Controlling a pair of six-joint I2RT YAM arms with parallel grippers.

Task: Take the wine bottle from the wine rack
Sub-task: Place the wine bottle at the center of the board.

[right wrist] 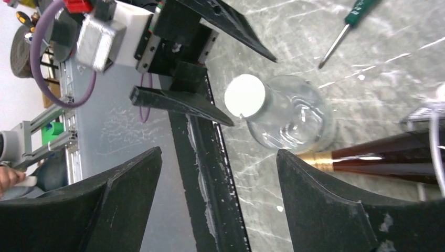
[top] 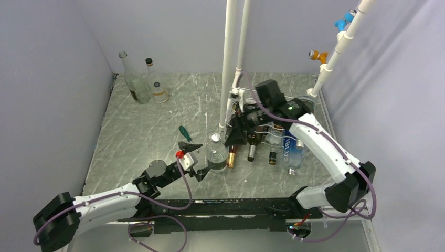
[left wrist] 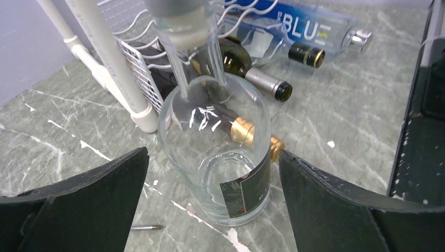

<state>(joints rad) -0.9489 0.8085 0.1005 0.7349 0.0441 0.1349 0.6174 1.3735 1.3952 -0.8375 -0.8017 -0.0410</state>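
Note:
The white wire wine rack (top: 262, 128) stands right of centre and holds several lying bottles. These include a brown wine bottle with a gold foil neck (top: 231, 156), a dark bottle with a silver neck (top: 251, 151) and a blue bottle (top: 292, 149). A clear squat bottle with a white cap (top: 216, 152) stands upright on the table in front of the rack. My left gripper (top: 204, 157) is open, with a finger on each side of the clear bottle (left wrist: 220, 168) and not touching it. My right gripper (top: 236, 134) is open and empty, hovering over the rack's left end above the brown bottle (right wrist: 367, 157).
Two clear bottles (top: 137, 79) stand at the back left corner. A green-handled screwdriver (top: 184, 131) lies left of the clear bottle. White pipes (top: 228, 63) rise just behind the rack. Grey walls close in three sides.

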